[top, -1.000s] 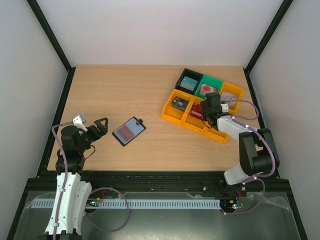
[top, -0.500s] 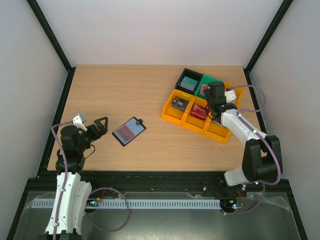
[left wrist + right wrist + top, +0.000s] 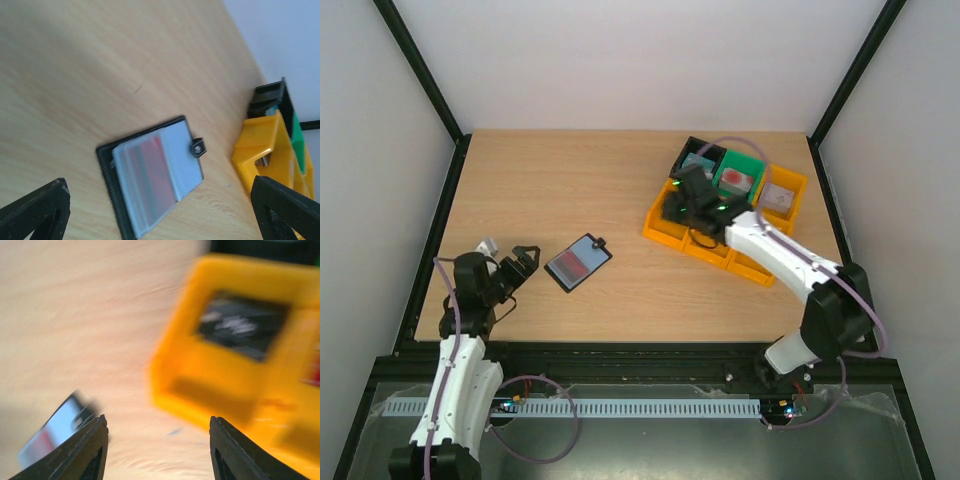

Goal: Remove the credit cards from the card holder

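Observation:
The black card holder (image 3: 590,250) lies open on the table's left half, blue-grey sleeves up, tab at its far corner. A red credit card (image 3: 574,267) shows through a sleeve; I cannot make out a pale card. In the left wrist view the card holder (image 3: 184,165) and the red card (image 3: 145,172) lie just ahead of my open, empty left gripper (image 3: 159,181). That left gripper (image 3: 525,258) sits left of the holder. My right gripper (image 3: 678,200) is open and empty above the yellow bins' left edge. The blurred right wrist view shows the holder (image 3: 55,432) by the right gripper (image 3: 157,418).
A cluster of bins stands at the back right: yellow bins (image 3: 665,222), a black bin (image 3: 692,148) and a green bin (image 3: 748,160), holding small blocks and dark items. The near yellow bin (image 3: 235,390) fills the right wrist view's right side.
My right arm has swung left from over the right-hand bins to the cluster's left edge, facing the holder. My left gripper has shifted slightly. The holder has not moved.

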### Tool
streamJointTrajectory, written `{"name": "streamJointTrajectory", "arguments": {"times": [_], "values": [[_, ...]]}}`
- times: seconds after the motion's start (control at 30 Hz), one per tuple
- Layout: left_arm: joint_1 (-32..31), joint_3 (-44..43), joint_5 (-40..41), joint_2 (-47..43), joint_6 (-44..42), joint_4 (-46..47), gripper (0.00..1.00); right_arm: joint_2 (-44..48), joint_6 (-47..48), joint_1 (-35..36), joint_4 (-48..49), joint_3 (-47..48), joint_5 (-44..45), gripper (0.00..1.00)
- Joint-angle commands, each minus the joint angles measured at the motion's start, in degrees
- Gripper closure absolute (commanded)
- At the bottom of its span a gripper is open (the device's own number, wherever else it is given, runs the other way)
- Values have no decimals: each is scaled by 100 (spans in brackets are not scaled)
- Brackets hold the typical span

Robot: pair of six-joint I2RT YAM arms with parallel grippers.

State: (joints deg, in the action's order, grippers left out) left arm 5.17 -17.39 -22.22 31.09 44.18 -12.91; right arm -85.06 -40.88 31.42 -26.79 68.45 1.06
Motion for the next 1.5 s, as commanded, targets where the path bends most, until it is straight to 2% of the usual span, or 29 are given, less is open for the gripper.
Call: {"name": "streamJointTrajectory", "arguments": {"times": [0.0, 0.17, 0.3, 0.43, 0.63, 0.87, 0.97, 1.03, 1.2, 1.3, 1.4, 1.47], "values": [[63, 206, 161, 210, 695, -193, 1, -987, 1102, 1412, 34, 831, -360, 44], [342, 259, 314, 393, 1092, -532, 1, -3138, 1974, 2517, -952, 2990, -21, 35], [500, 267, 306, 390, 1154, -579, 1, -4363, 2404, 2910, -1412, 4209, 155, 28], [536, 359, 323, 361, 1171, -567, 1, -4983, 2463, 2931, -1613, 4767, 204, 24], [547, 485, 350, 318, 1164, -529, 1, -5506, 2497, 2931, -1612, 4870, -164, 28], [540, 606, 244, 470, 1250, -272, 1, -5658, 2205, 2869, -1685, 4886, 163, 42], [523, 711, 120, 671, 1425, 43, 1, -5594, 2056, 2748, -1516, 4760, -295, 55], [475, 734, 56, 815, 1508, 241, 1, -5501, 1885, 2630, -1369, 4682, -621, 58], [303, 758, 45, 1085, 1567, 535, 1, -5002, 1870, 2338, -1343, 5157, -1648, 48], [193, 777, 77, 1210, 1592, 727, 2, -4427, 1781, 2056, -1236, 4899, -1982, 43], [-69, 805, 100, 1408, 1651, 1094, 4, -3942, 1742, 1820, -1142, 4081, -1248, 38], [-257, 815, 114, 1599, 1688, 1509, 5, -3932, 1890, 1741, -1269, 3864, -735, 33]]}}
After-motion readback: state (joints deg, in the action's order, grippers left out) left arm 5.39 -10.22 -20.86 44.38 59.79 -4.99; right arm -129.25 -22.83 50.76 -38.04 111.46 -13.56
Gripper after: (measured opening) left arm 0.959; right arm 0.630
